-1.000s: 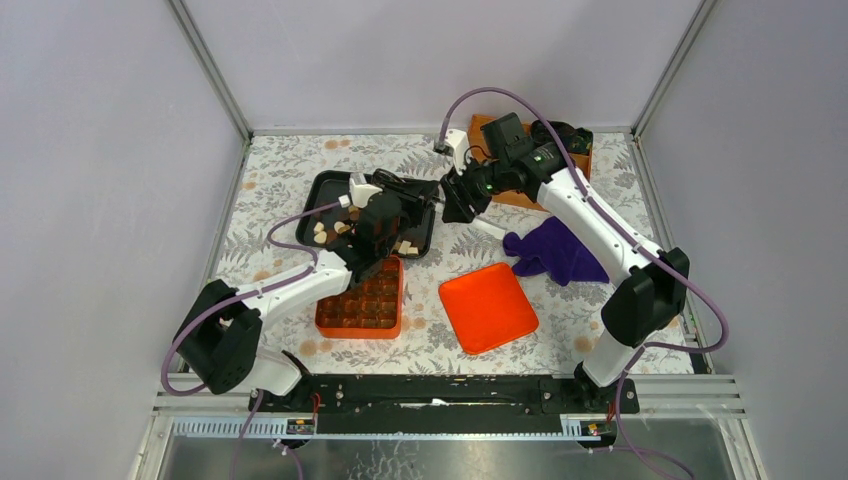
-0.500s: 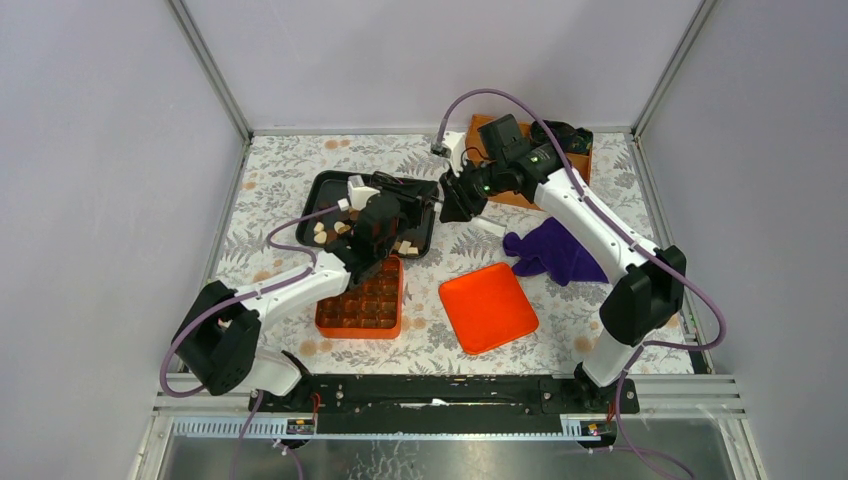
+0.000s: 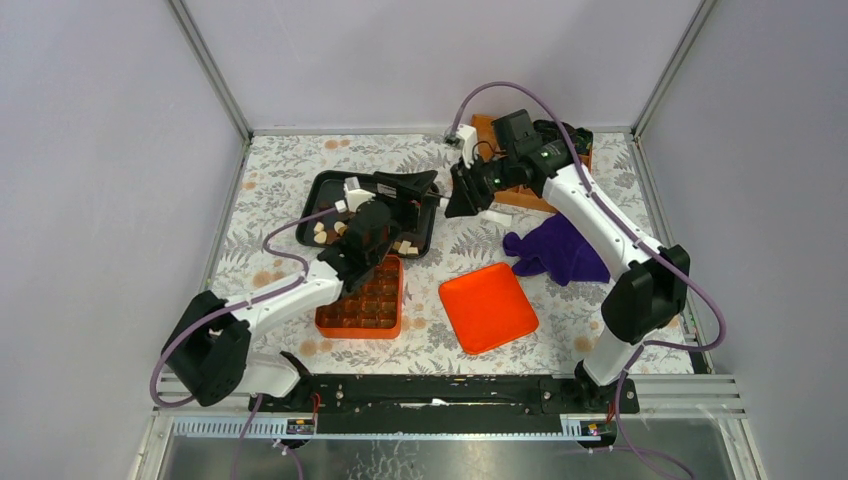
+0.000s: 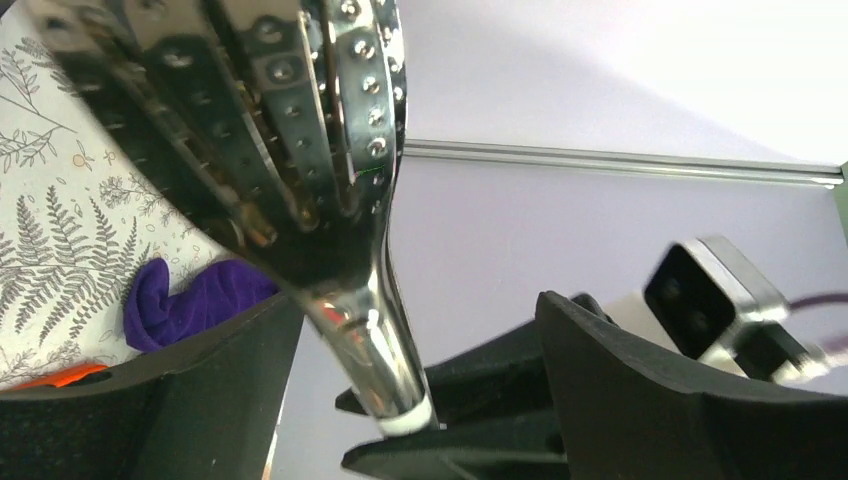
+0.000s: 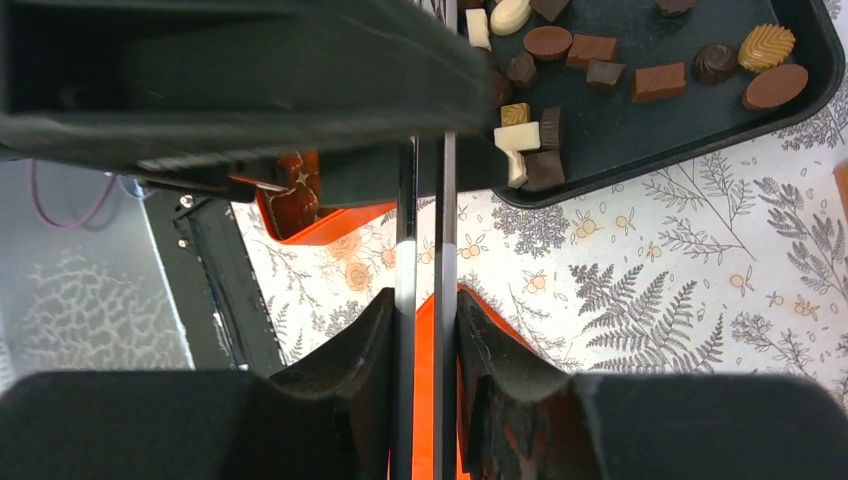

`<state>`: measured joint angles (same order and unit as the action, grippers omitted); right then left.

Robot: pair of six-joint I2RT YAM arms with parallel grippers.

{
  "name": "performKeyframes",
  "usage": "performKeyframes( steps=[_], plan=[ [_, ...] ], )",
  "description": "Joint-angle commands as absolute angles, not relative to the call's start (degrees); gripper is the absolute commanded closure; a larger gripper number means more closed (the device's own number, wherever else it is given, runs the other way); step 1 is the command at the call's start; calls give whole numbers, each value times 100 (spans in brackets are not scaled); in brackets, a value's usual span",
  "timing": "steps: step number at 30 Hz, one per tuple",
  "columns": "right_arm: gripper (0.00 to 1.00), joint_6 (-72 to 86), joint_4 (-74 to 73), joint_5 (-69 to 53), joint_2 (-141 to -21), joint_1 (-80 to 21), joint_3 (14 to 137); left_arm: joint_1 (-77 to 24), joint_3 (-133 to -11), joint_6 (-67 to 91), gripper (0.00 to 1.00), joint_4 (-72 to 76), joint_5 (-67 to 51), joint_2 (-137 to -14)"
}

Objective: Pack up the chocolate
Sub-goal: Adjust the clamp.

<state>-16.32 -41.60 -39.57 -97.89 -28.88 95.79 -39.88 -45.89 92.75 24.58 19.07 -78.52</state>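
Observation:
The chocolate (image 5: 590, 50), small brown and cream pieces, lies in a black tray (image 3: 325, 188) at the back left, and the right wrist view shows the same tray (image 5: 650, 130). Metal tongs (image 4: 330, 150) bridge the two grippers above the tray's right end. My right gripper (image 5: 425, 300) is shut on the tongs' two thin arms (image 5: 446, 230). My left gripper (image 4: 417, 310) stands open, its jaws wide on either side of the tongs' stem. In the top view the left gripper (image 3: 395, 200) and the right gripper (image 3: 455, 197) nearly meet.
An orange compartment box (image 3: 365, 300) sits in front of the tray, under my left arm. Its flat orange lid (image 3: 488, 307) lies to the right. A purple cloth (image 3: 555, 250) is bunched beyond the lid. A brown box (image 3: 520, 195) stands at the back right.
My left gripper has opened off the tongs. My right gripper has closed on them.

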Motion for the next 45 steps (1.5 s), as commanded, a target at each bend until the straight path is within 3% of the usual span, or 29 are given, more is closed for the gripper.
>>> performKeyframes(
  steps=[1, 12, 17, 27, 30, 35, 39, 45],
  plan=[
    [71, -1189, -3828, -4785, -9703, -2561, 9520, -3990, -4400, 8854, 4, 2838, 2052, -7484],
    [65, -257, -3197, -5927, -9574, -1865, 9145, -3916, -3691, 7243, 1, 2511, 2162, -6114],
    [56, -211, -3112, -6027, -9552, -1811, 9036, -3877, -3365, 6481, 1, 2214, 2263, -5230],
    [53, -224, -3135, -6036, -9566, -1767, 9031, -3848, -2875, 6040, 1, 1291, 2787, -3983],
    [56, -273, -3166, -5948, -9565, -1769, 9031, -3840, -2728, 6038, 1, 1217, 2893, -3754],
    [73, -364, -3242, -5755, -9565, -1765, 9048, -3841, -2654, 5965, 2, 1121, 2929, -3615],
    [75, -450, -3297, -5674, -9571, -1765, 9035, -3840, -2682, 5798, 2, 1092, 2903, -3614],
    [61, -820, -3638, -5300, -9747, -1767, 9279, -3841, -2697, 5577, 2, 974, 2866, -3567]
  ],
)
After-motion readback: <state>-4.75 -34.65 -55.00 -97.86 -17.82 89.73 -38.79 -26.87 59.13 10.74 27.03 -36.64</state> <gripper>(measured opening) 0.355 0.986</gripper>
